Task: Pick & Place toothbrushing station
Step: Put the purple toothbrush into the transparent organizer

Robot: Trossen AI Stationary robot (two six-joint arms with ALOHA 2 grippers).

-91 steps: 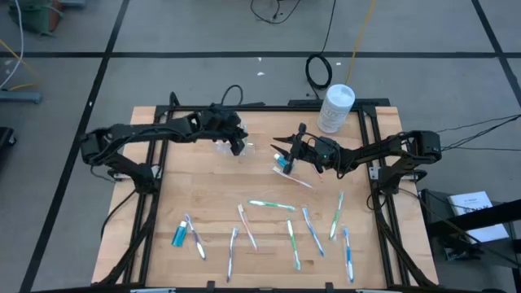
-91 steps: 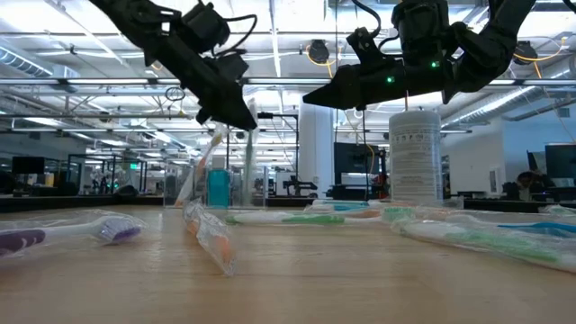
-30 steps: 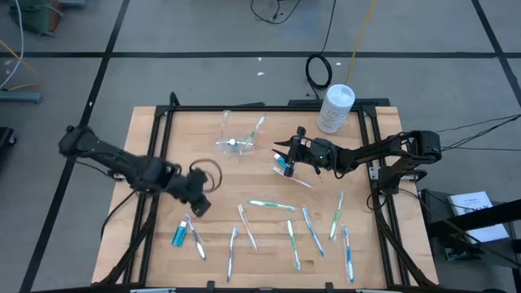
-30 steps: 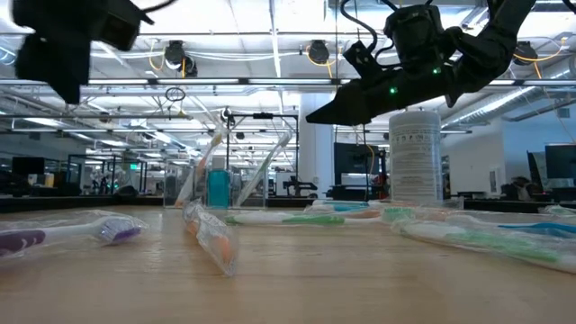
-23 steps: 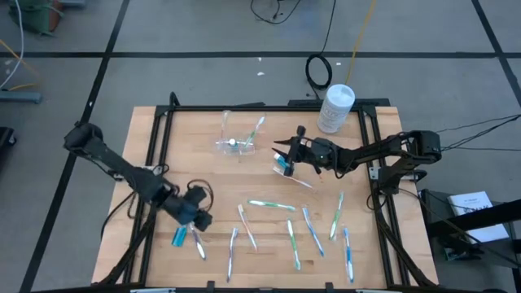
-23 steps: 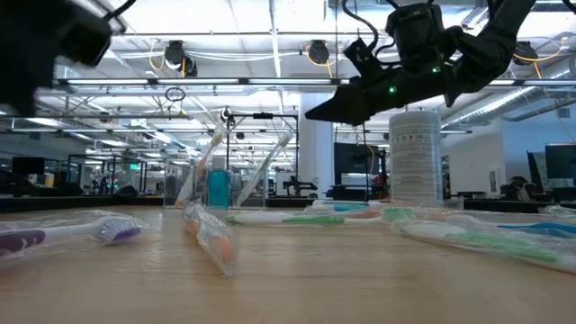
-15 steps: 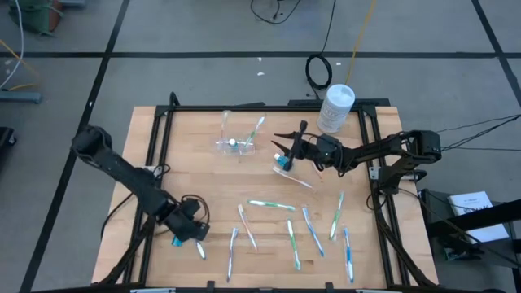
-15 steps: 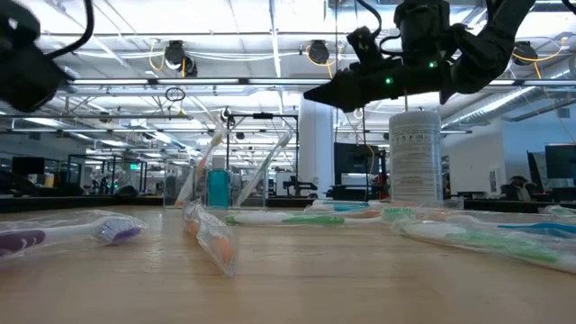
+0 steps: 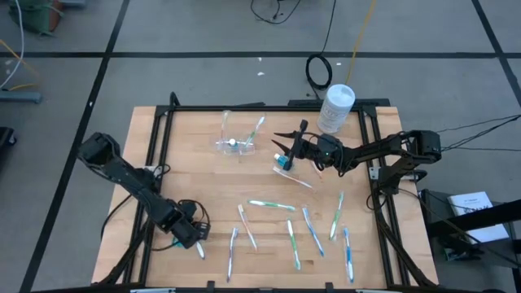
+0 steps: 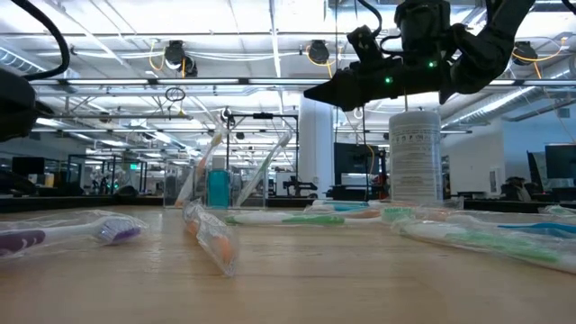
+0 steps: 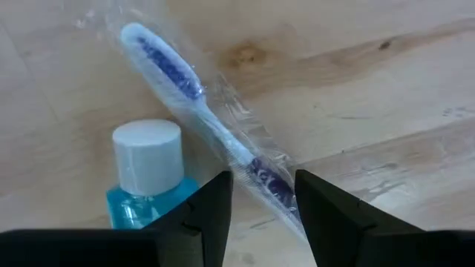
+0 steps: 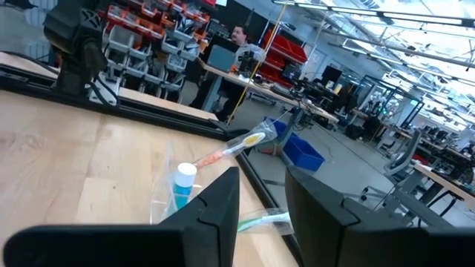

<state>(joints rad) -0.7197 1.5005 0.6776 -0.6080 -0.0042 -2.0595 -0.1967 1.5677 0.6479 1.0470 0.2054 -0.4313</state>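
The clear toothbrushing station [image 9: 234,140] stands at the table's far middle. It holds a small blue bottle [image 12: 182,187], and toothbrushes [image 9: 257,129] lean in it. It also shows in the low view [image 10: 211,180]. My right gripper [image 9: 279,144] hangs open and empty in the air, to the right of the station. My left gripper [image 11: 263,215] is open, low over the table's near left. Its fingers stand on either side of a wrapped purple-bristled toothbrush [image 11: 200,104], beside a blue bottle with a white cap [image 11: 147,174]. I cannot tell whether it touches them.
A white round lidded tub [image 9: 335,107] stands at the far right. Several wrapped toothbrushes [image 9: 293,236] lie across the table's near half. A small blue item and a toothbrush [image 9: 285,165] lie below my right gripper. Black frame rails [image 9: 155,163] run along the table's sides.
My left gripper has swung from over the station at the table's far middle toward the near edge and come down over the blue bottle and wrapped toothbrush. My right gripper has stayed in place. The station has not moved.
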